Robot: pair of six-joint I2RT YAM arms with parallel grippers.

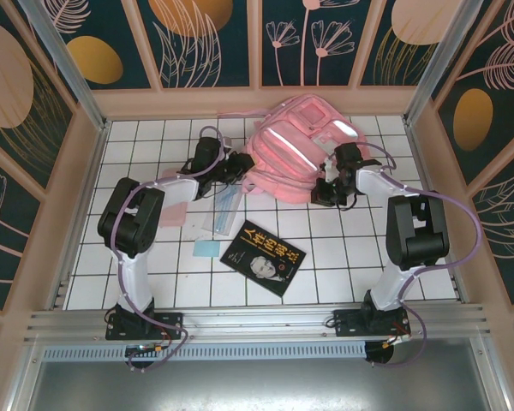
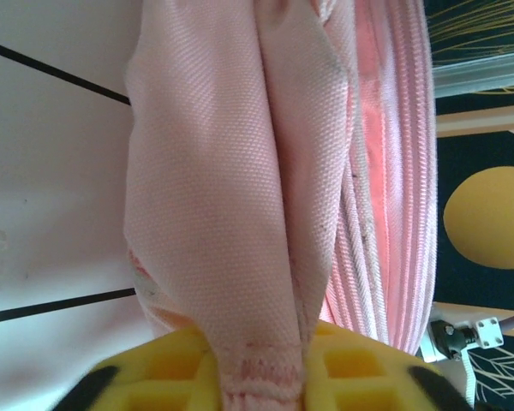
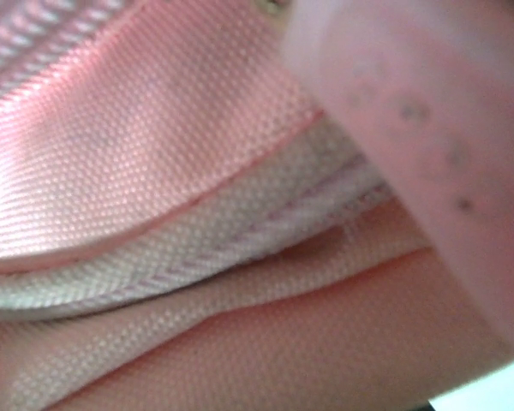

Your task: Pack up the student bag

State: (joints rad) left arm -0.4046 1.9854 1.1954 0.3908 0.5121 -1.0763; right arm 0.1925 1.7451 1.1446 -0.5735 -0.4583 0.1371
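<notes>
The student bag (image 1: 300, 141), a large soft pink backpack with glossy pockets, lies on the white tiled floor at the back centre. My left gripper (image 1: 238, 168) is at its left edge. In the left wrist view a fold of the bag's pink fabric (image 2: 231, 171) runs down between the yellow pads (image 2: 180, 366) of that gripper (image 2: 259, 370) and touches both. My right gripper (image 1: 328, 190) is pressed into the bag's lower right edge. In the right wrist view pink fabric and a whitish seam (image 3: 197, 248) lie right against the camera and hide the fingers.
A black book (image 1: 263, 257) lies in front of the bag at the centre. A clear sleeve (image 1: 223, 214), a flat pink case (image 1: 176, 212) and a small light blue card (image 1: 207, 248) lie to the left. Beige walls (image 1: 86, 171) box in the floor.
</notes>
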